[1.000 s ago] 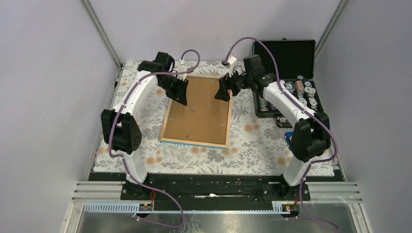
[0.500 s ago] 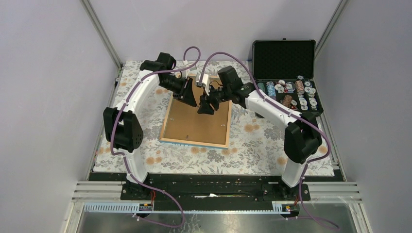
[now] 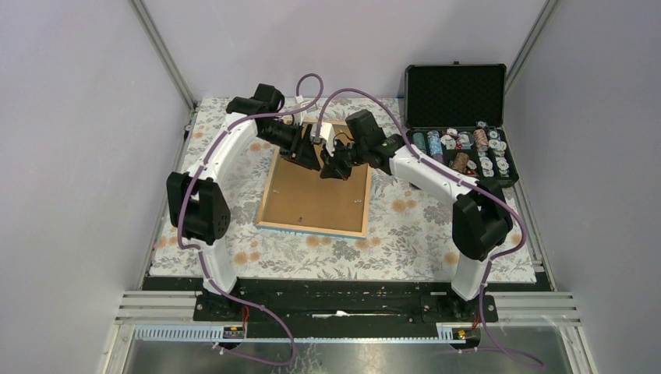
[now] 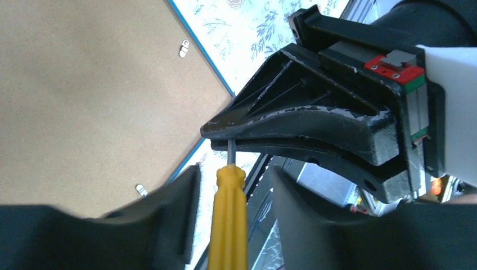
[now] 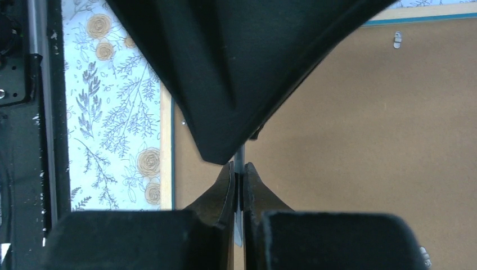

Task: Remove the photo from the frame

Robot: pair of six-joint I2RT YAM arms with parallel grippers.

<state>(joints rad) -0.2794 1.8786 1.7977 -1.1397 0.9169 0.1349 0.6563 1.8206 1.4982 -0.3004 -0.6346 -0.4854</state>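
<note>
Table covered with a floral cloth [image 3: 405, 234], pale lilac walls [image 3: 78, 117] on three sides, metal posts in the corners. An open black case [image 3: 456, 93] holding small round items sits at the far right of the table.

The frame [image 3: 312, 199] lies flat on the cloth left of centre, back side up. Its front faces down, so the photo is hidden. Both grippers meet over the frame's far end, above the board and not touching it.

The left gripper [image 3: 305, 158] comes in from the far left and the right gripper [image 3: 331, 167] from the right, tips almost touching. A yellow-handled screwdriver [image 4: 228, 225] sits between them. In the left wrist view the left gripper's fingers [image 4: 174, 208] stand apart, with a gap on each side of the handle, so the handle is released. In the right wrist view the right gripper's jaws are pinched tight on the thin grey metal shaft just past the handle.

Frame look: large rectangle, brown fibreboard back, pale wood rim, thin blue line inside the rim. A light-blue front edge [image 3: 312, 231] shows along the near side. Small metal clips [image 4: 184, 48] sit near the rim on the board.
</note>
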